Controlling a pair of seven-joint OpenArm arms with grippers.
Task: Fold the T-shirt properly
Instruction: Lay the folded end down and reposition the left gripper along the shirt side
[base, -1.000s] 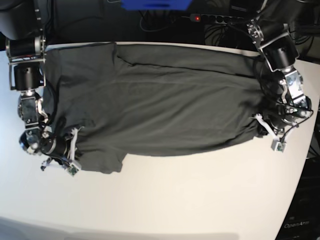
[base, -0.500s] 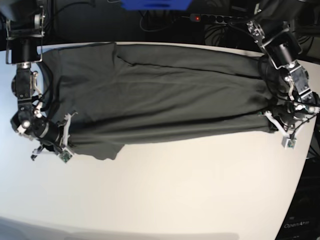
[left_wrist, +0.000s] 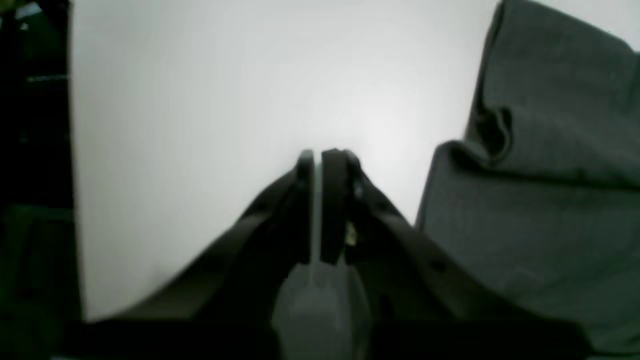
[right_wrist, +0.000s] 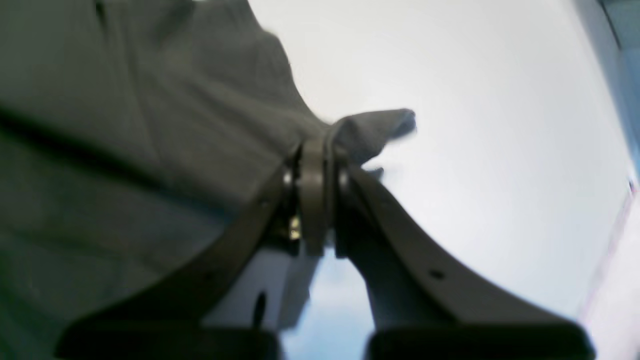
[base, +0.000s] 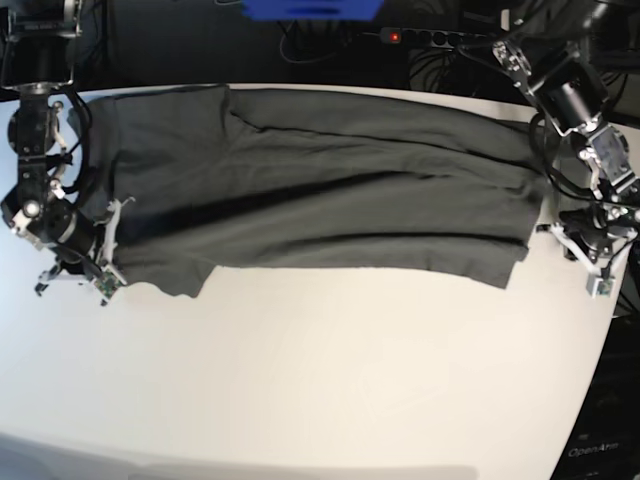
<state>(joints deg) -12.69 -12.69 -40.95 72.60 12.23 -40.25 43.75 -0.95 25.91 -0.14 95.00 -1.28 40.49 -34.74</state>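
Observation:
The dark grey T-shirt (base: 320, 190) lies stretched along the back half of the white table (base: 330, 380). My right gripper (base: 115, 212), on the base view's left, is at the shirt's end there. In the right wrist view this gripper (right_wrist: 315, 150) is shut on the T-shirt (right_wrist: 125, 100), and a small tuft of cloth sticks out past the fingertips. My left gripper (base: 555, 232) is at the shirt's other end. Seen from the left wrist, it (left_wrist: 317, 157) is shut with nothing in it, over bare table, and the T-shirt (left_wrist: 540, 200) lies just to its right.
A power strip (base: 400, 37) with a red light and cables lies behind the table's back edge, next to a blue object (base: 310, 8). The table's right edge curves in close to my left arm. The front half of the table is bare white surface.
Both arms have moved towards the back of the table and outwards, dragging the shirt's front edge back and straighter. The left gripper now stands off the cloth instead of at its corner.

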